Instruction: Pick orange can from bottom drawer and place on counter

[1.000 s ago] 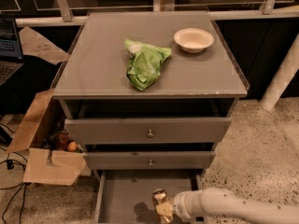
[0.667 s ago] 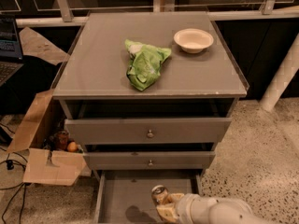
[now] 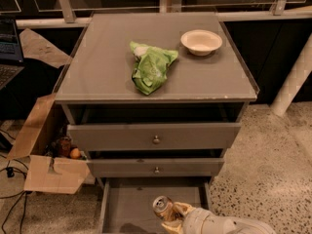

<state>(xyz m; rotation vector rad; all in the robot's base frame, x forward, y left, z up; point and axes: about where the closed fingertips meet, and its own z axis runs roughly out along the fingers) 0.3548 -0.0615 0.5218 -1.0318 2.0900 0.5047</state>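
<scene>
Camera view: hand [image 3: 173, 219], can [image 3: 162, 208] over drawer [image 3: 130, 203]

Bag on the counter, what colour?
Green bag, camera view; the gripper holds the orange can over the bottom drawer.

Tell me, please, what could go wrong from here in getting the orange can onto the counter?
The gripper, low over the bottom drawer, holds the orange can tilted near its tips; it may slip. Rising, the can could clip the middle drawer front just above. On the counter, the green bag and white bowl narrow the landing room.
</scene>
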